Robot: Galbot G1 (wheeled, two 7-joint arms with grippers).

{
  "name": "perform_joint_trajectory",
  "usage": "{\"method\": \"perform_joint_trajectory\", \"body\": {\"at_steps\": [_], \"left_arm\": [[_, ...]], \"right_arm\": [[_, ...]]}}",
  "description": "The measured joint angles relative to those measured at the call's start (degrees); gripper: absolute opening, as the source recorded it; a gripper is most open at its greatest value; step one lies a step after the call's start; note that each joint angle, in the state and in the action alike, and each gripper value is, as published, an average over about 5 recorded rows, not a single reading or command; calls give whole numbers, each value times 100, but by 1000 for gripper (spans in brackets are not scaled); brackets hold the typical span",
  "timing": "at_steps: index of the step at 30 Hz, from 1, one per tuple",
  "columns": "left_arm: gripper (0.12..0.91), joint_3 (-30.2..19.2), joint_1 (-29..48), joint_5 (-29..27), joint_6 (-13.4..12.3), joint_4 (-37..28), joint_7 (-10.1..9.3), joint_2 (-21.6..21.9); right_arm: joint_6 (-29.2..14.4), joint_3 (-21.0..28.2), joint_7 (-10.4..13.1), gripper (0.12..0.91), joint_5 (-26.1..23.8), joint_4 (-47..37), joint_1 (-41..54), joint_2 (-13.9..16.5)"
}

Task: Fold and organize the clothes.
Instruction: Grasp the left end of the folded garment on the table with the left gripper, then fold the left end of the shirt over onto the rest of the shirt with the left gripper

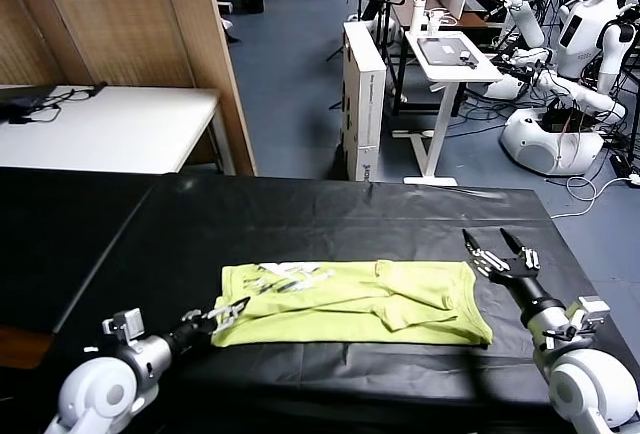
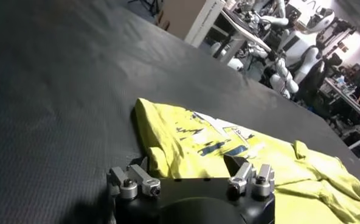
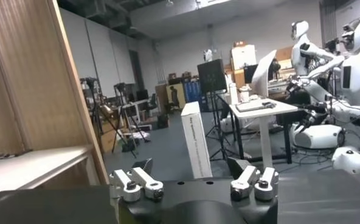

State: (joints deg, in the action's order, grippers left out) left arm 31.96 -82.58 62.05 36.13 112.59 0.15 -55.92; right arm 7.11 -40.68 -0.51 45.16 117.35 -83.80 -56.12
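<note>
Lime T-shirt (image 1: 350, 302) lies part-folded into a band on the black table (image 1: 300, 219), rumpled at its right end; final folds remain. Left gripper (image 1: 228, 314), jaws apart, at its left corner; right gripper (image 1: 498, 246), jaws apart, just beside its right edge.

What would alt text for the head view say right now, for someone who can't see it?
A lime T-shirt, partly folded into a wide strip, lies on a black table. The left gripper sits with open jaws at the shirt's near left corner; the right gripper hovers open just off the shirt's right edge. Behind are a white table and other robots.
</note>
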Motion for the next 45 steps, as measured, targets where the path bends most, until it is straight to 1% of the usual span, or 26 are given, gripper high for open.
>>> {"method": "perform_joint_trajectory", "body": {"at_steps": [2,3,6,7,11,13,14,18,23,31,36,38,42,45], "left_arm": [[865,0,-3,-9,-6,-1,-14,1],[828,0,-3,-16,-12,-2,-28,2],[662,2,-2,-48,-32,-8,-92,5],[587,3,-3,-57,-36,-11,-110,7],[343,6,-22,-90,-39,-19,-136,9],[257,5,-35,-103,-39,-15,-135,8],[229,4,-41,-108,-37,-8,-134,7],[188,-4,-62,-122,-28,51,-124,1],[183,-11,-76,-218,-36,131,-128,-16],[183,190,-153,-627,-104,287,-298,85],[183,532,-292,-705,-176,332,-405,289],[183,726,-364,-700,-204,352,-448,398],[183,1161,-550,-876,-262,434,-487,634],[183,1467,-698,-880,-279,538,-542,726]], "right_arm": [[2,9,2,907,-6,7,9,-14],[3,14,3,907,-9,11,12,-20],[4,20,3,907,-15,22,15,-33],[4,20,3,907,-16,24,14,-36],[5,20,4,907,-20,25,14,-44],[7,20,4,907,-21,25,25,-46],[8,23,5,907,-22,25,34,-48],[14,49,7,907,-35,22,70,-71],[14,78,21,907,-52,12,92,-125],[0,78,117,907,-56,-75,141,-202],[-1,97,172,907,-61,-129,197,-252],[-2,110,188,907,-68,-146,209,-276],[-2,136,210,907,-103,-173,205,-342],[-2,144,223,907,-153,-172,175,-401]]}}
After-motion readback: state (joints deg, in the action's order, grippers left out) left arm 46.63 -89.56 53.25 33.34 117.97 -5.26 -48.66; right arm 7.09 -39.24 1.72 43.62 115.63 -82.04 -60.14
